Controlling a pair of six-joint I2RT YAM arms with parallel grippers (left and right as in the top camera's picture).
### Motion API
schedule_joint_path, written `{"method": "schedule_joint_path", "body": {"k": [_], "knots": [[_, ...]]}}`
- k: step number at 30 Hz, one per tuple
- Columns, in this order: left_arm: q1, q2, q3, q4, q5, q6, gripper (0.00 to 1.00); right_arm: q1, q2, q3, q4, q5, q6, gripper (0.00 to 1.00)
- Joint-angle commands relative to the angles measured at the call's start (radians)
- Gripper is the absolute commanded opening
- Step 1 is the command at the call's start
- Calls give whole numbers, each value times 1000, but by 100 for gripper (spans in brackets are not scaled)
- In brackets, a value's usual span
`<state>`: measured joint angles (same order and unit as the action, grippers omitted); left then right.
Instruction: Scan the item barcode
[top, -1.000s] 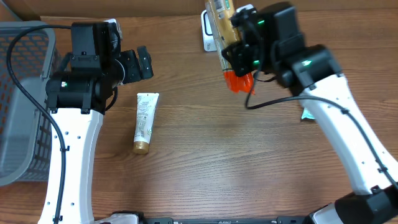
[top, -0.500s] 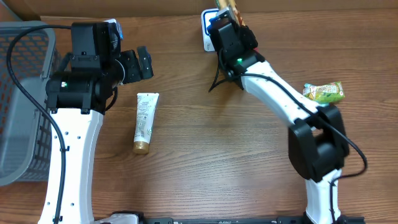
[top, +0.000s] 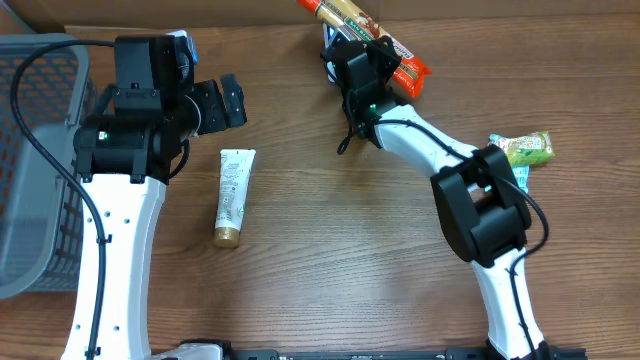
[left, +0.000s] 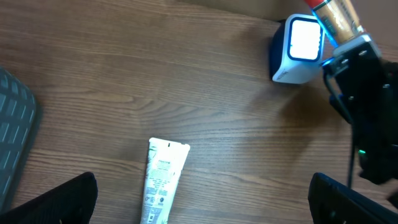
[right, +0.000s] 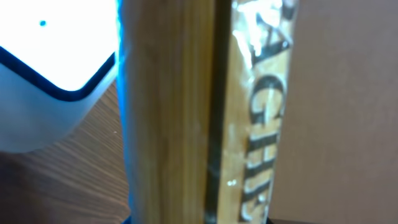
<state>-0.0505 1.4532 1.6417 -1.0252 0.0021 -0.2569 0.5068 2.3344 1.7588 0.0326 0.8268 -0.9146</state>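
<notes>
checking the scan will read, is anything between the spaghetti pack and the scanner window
Nothing visible stands between them. The right gripper holds the spaghetti pack right next to the scanner, and the right wrist view shows only open space between the pack and the lit window.

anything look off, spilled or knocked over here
Nothing stands out: the spaghetti pack sits in the right pincer by the lit scanner, the tube lies flat on the table, nothing spilled.

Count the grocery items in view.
4: a spaghetti packet in the right gripper, a tube lying centre-left, a green packet and a light-blue packet far right. Others may be hidden.
</notes>
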Motion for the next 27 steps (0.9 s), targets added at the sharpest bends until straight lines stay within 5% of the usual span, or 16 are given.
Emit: {"method": "schedule_joint_path", "body": {"k": [1, 27], "knots": [[-2, 0, 8, 1, -13, -13, 100, -28, 5, 35, 101, 115, -40, 4], [-2, 0, 8, 1, -13, -13, 99, -61, 53, 34, 199, 119, -36, 4]]}}
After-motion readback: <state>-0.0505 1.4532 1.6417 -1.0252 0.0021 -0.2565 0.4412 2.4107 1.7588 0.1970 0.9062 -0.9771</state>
